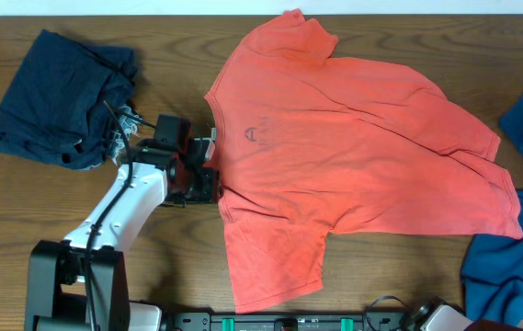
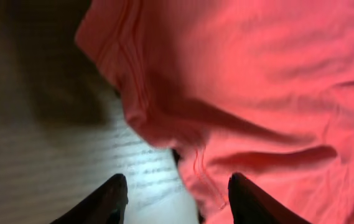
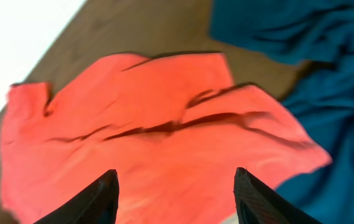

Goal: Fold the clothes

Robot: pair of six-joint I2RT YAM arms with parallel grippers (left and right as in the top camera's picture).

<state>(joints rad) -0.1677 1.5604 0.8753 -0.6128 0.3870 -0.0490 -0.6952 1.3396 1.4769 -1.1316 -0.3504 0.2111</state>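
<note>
Overhead view, coral-red T-shirt (image 1: 353, 147) lay spread flat, left gripper (image 2: 177, 186) beside its collar (image 1: 215, 115), jaws parted and empty, right gripper (image 3: 177, 183) apart from it, jaws parted, empty.

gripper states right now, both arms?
Left gripper: open, empty, at the edge of the coral-red cloth T-shirt.
Right gripper: open, empty, over the same shirt.

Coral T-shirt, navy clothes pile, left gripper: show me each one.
coral T-shirt (image 1: 362, 147), overhead view, chest middle.
navy clothes pile (image 1: 59, 97), overhead view, heap's centre.
left gripper (image 2: 177, 178), left wrist view, midway between fingers.
</note>
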